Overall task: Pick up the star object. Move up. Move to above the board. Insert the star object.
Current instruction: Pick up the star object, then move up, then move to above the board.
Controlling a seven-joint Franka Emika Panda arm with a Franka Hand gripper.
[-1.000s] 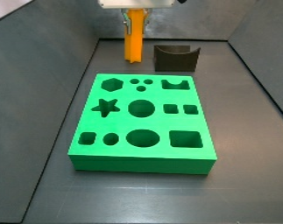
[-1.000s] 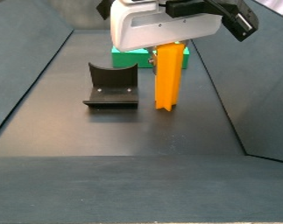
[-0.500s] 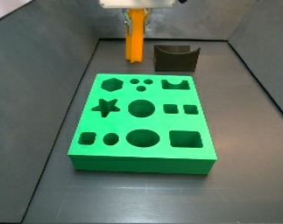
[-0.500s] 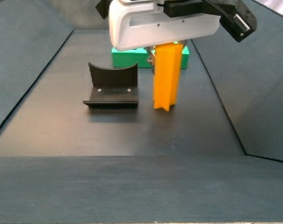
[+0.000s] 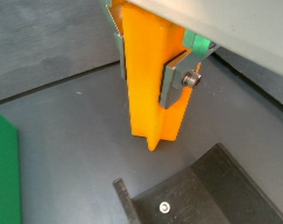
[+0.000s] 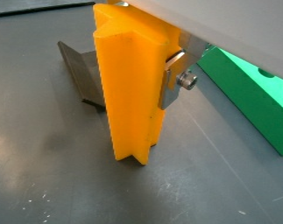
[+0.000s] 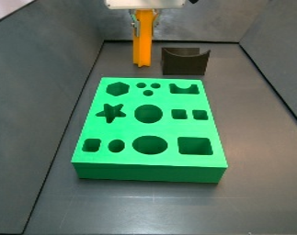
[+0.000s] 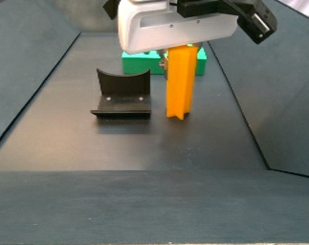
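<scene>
Gripper: gripper (image 8: 183, 46) clamped on the top of the star object (image 8: 181, 84); a silver finger (image 5: 176, 77) presses its side in both wrist views
Star object: upright; its lower end looks just clear of the floor; beyond the far end of the board (image 7: 151, 128) in a side view
Dark grey U-shaped block (image 7: 184, 61): just beside the star object, apart from it
</scene>
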